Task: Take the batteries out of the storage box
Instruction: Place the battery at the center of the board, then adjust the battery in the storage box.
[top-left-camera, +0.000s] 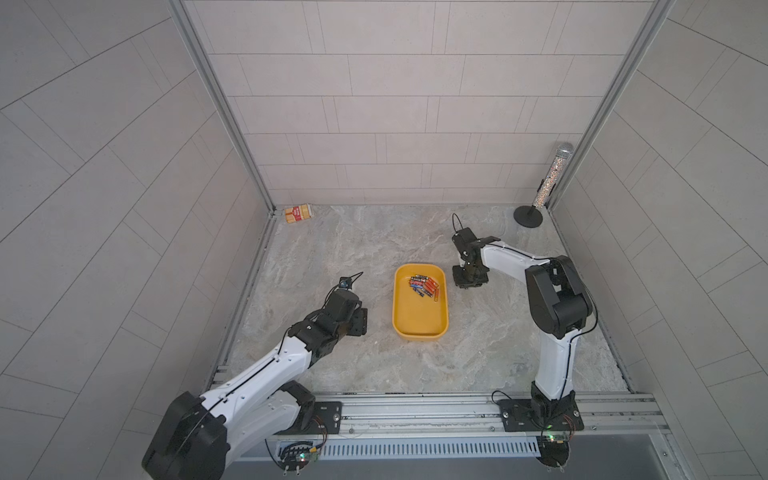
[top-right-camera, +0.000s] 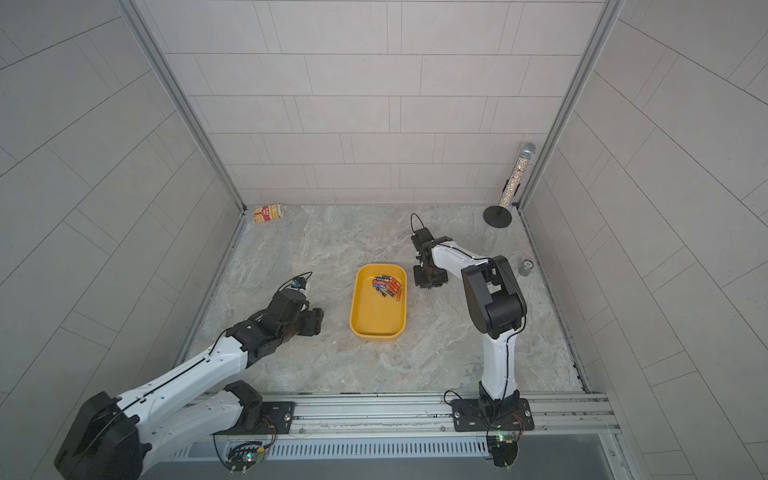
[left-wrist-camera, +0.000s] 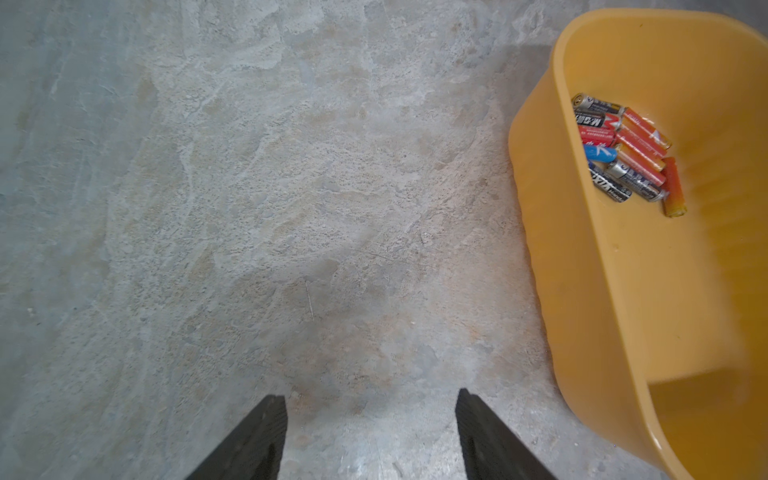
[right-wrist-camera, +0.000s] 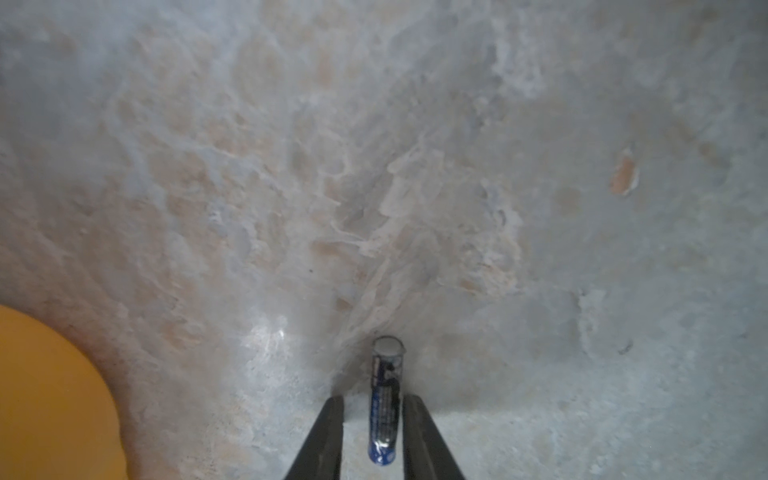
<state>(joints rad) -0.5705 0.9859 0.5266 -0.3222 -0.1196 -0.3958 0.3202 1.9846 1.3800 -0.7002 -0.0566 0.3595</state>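
The left gripper hangs over bare bench near the left side of the storage box — jaws wide, holding nothing. The batteries lie heaped at the far end of the yellow box: orange-red, black and one blue, criss-crossed. Right of that end, outside the box, the right gripper points down at the bench, jaws narrowly apart around a dark blue battery with a silver end — a sliver of gap on each side.
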